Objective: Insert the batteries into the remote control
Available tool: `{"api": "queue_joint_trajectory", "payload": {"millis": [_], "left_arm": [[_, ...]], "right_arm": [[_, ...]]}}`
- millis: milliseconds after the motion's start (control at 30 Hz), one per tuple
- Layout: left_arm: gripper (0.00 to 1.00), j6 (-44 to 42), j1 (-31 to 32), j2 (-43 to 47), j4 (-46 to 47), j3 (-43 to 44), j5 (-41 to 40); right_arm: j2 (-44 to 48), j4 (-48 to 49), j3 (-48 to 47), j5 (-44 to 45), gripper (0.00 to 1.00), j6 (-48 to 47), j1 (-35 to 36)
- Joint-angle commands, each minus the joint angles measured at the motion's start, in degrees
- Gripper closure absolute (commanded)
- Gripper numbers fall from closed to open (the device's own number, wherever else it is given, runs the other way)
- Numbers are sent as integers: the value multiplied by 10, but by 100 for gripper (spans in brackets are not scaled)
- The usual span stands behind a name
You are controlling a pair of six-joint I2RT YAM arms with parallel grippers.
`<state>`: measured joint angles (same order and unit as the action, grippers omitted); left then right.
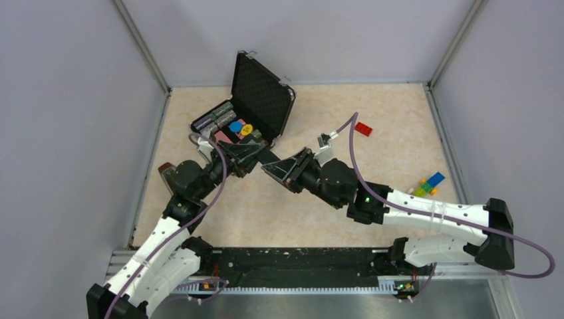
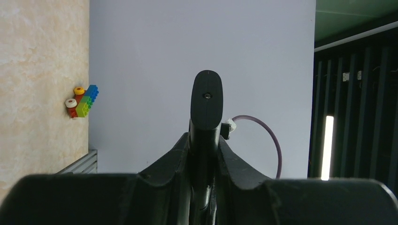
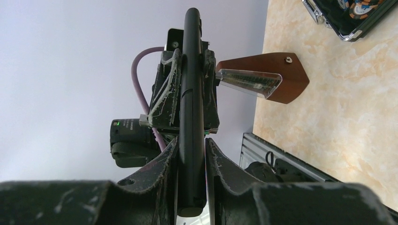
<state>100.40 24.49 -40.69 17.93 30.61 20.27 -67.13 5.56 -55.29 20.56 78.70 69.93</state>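
Observation:
The remote control (image 1: 266, 157) is a slim black bar held off the table between my two grippers, in front of the open case. My left gripper (image 1: 243, 156) is shut on its left end. In the left wrist view the remote (image 2: 206, 101) stands end-on, pinched between the fingers of that gripper (image 2: 205, 140). My right gripper (image 1: 282, 166) is around the other end, not yet shut on it. The right wrist view shows the remote (image 3: 191, 93) edge-on, between that gripper's part-open fingers. The batteries are out of view.
An open black foam-lined case (image 1: 263, 93) with chip stacks and coloured pieces stands at the back. A red brick (image 1: 363, 128) and a cluster of coloured bricks (image 1: 427, 184) lie on the right. A brown wedge-shaped piece (image 3: 281, 77) lies near the left wall.

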Motion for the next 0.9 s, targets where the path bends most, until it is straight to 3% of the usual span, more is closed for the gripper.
{"api": "queue_joint_trajectory", "payload": {"millis": [0, 600, 700, 867], "left_arm": [[100, 36, 5, 31, 77, 26, 31], [100, 33, 5, 50, 45, 26, 29], [100, 18, 4, 56, 29, 24, 12], [100, -36, 4, 72, -23, 25, -28]], "right_arm": [[-24, -55, -6, 19, 77, -7, -5], [-61, -55, -41, -2, 67, -15, -16], [-46, -55, -41, -3, 56, -22, -17], [-7, -55, -41, -13, 26, -73, -17]]}}
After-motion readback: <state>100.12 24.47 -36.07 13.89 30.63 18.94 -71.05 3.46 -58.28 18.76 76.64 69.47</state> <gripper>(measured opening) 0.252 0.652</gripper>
